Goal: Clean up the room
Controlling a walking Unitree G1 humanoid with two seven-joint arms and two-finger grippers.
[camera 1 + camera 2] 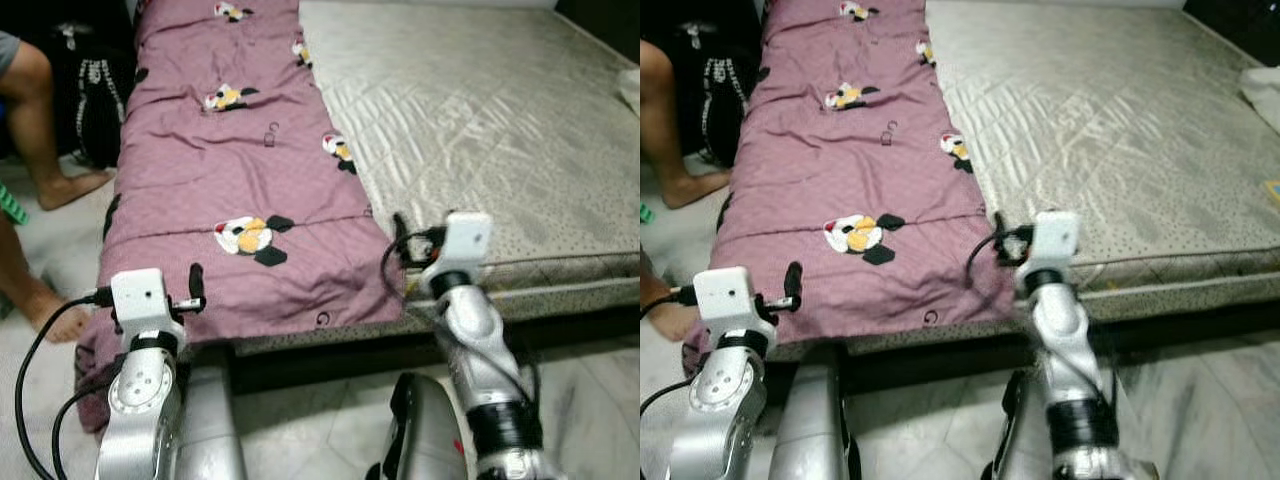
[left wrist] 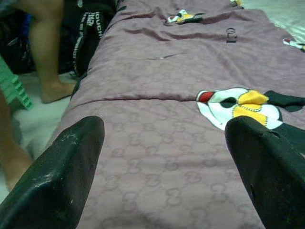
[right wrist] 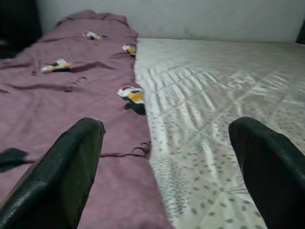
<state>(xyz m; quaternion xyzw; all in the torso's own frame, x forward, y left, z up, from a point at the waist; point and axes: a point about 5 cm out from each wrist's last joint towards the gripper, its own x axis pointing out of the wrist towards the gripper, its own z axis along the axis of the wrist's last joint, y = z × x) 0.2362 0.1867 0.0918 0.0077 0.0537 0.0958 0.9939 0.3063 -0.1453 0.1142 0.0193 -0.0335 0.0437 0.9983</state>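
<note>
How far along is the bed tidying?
Early. Nothing looks finished: the purple blanket covers just the left strip of the mattress. In hand: both the left gripper and right gripper are open at the bed's near edge. Left: grasping and spreading or folding it.

A home bedroom — a low bed with a bare quilted mattress [image 1: 480, 120] and a mauve cartoon-print blanket [image 1: 225, 170] ahead of both grippers.

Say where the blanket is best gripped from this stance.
Probably the blanket's near edge, draped over the mattress end. The left gripper and right gripper, both open, are above and past its two corners; drawing back and down, each could pinch a corner there.
</note>
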